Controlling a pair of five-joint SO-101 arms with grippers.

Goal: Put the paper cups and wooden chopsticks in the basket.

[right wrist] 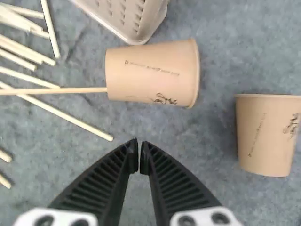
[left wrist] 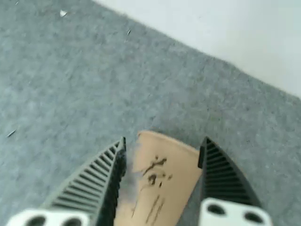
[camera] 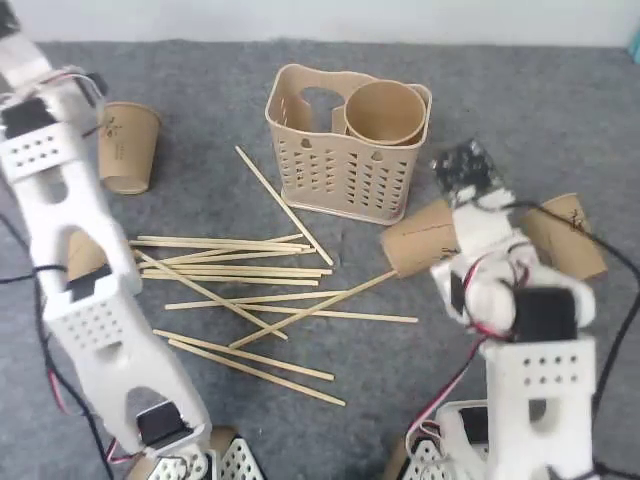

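Observation:
A tan paper cup [left wrist: 160, 183] [camera: 128, 148] lies on its side at the far left of the grey mat. My left gripper [left wrist: 164, 141] is open, still short of this cup. Two more cups [right wrist: 153, 73] [right wrist: 268, 134] lie on their sides to the right of the basket [camera: 340, 175], just ahead of my right gripper [right wrist: 139, 143], which is shut and holds nothing. The beige basket has one cup [camera: 385, 112] standing in it. Several wooden chopsticks [camera: 240, 270] lie scattered in front of the basket. One chopstick [right wrist: 51, 91] touches the nearer cup's base.
Something tan [camera: 82, 252], perhaps another cup, shows partly from behind the left arm. A pale wall [left wrist: 235, 28] runs along the mat's far edge. Bare mat lies between the basket and the left cup.

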